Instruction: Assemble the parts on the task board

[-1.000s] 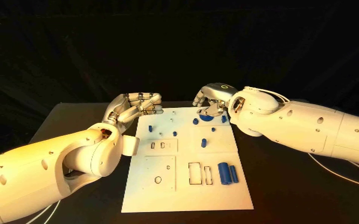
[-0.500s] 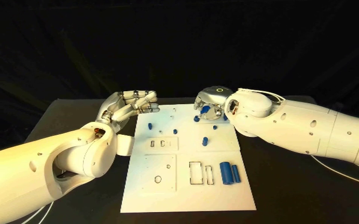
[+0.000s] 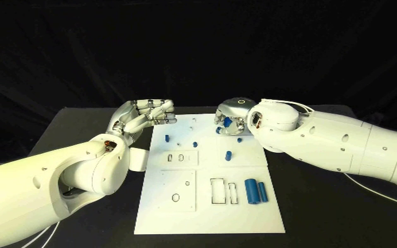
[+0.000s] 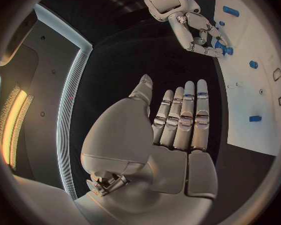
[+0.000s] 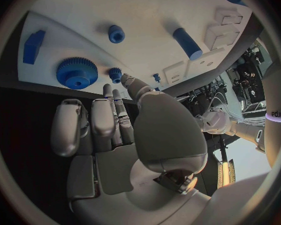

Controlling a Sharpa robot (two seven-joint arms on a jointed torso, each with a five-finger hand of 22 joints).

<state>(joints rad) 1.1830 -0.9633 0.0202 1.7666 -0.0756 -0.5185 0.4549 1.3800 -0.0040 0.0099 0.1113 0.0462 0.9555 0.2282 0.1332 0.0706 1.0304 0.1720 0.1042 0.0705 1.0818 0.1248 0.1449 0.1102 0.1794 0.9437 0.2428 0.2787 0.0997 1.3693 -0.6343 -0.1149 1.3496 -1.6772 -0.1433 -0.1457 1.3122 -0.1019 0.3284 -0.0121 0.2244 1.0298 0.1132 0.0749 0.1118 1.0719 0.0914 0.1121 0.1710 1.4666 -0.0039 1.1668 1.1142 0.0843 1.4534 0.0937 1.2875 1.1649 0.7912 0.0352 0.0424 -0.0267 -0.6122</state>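
- White board [image 3: 207, 202] lies mid-desk, long axis 12 to 6 o'clock.
- Blue parts on it: two cylinders [image 3: 254, 192] at 4 o'clock beside rectangular slots; a peg [image 3: 228, 156] right of centre; small pieces [image 3: 166, 139] toward 10 o'clock; a gear [image 5: 76, 73] at the 12 o'clock end.
- Right hand [image 3: 232, 117] hovers over the 12 o'clock end near the gear; fingers [image 5: 93, 120] held together, holding nothing.
- Left hand [image 3: 147, 114] sits off the board's 10 o'clock corner; fingers [image 4: 185, 117] straight, side by side, empty.
- Black desk [image 3: 322, 208] beneath.
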